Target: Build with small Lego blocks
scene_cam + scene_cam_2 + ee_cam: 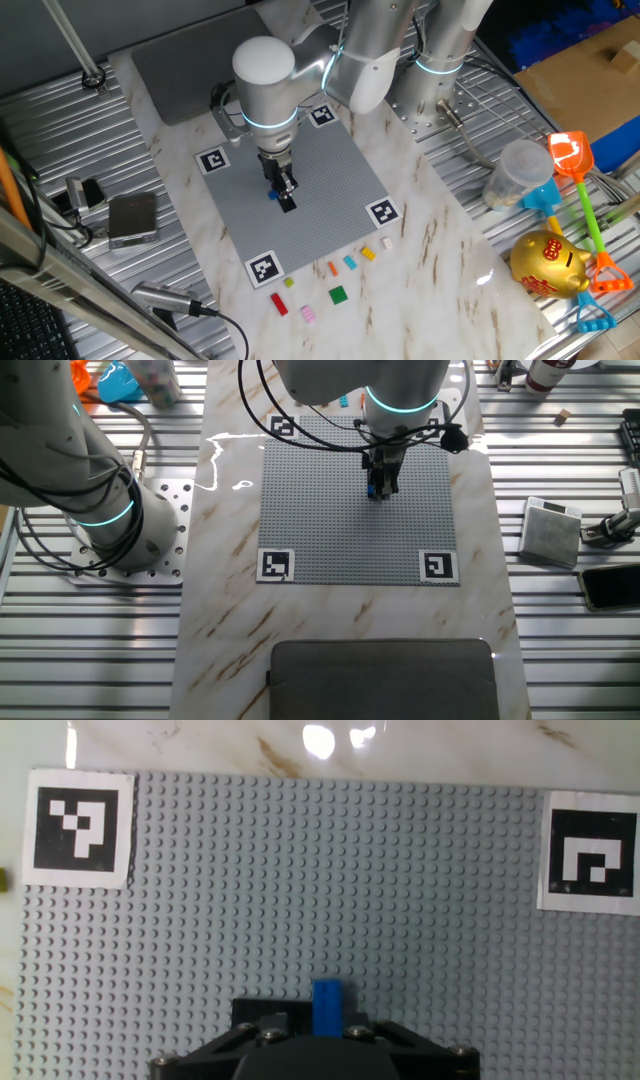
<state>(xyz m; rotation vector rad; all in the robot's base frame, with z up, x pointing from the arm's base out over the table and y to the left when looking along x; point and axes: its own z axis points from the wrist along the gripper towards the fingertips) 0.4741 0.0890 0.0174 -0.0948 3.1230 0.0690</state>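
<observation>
While the white arm reaches down over the large grey studded square plate (330, 190), its black two-finger hand (284, 196) stands near the plate's middle, clenched on a small blue Lego brick (328, 1008) that the hand view shows upright between the fingers and just above the studs. Four black-and-white square markers sit at the plate's corners (262, 268); they carry blocky patterns only, with no readable letters. On the marble bench (440, 250) below the plate's near edge, the loose small bricks lie in a scattered row, from left to right: a red brick (279, 304), a yellow-green brick (289, 283), a pink brick (308, 314), an orange brick (333, 268), a green brick (339, 294), a light blue brick (350, 262), a yellow brick (368, 254) and a white brick (388, 242). All lie apart from one another and off the plate. Farther right, on the ribbed metal surface, stands a gold piggy bank (548, 264) with red characters on its side, too small to read, and beside it an orange toy spade (572, 160) on a green handle. No brand names show anywhere.
</observation>
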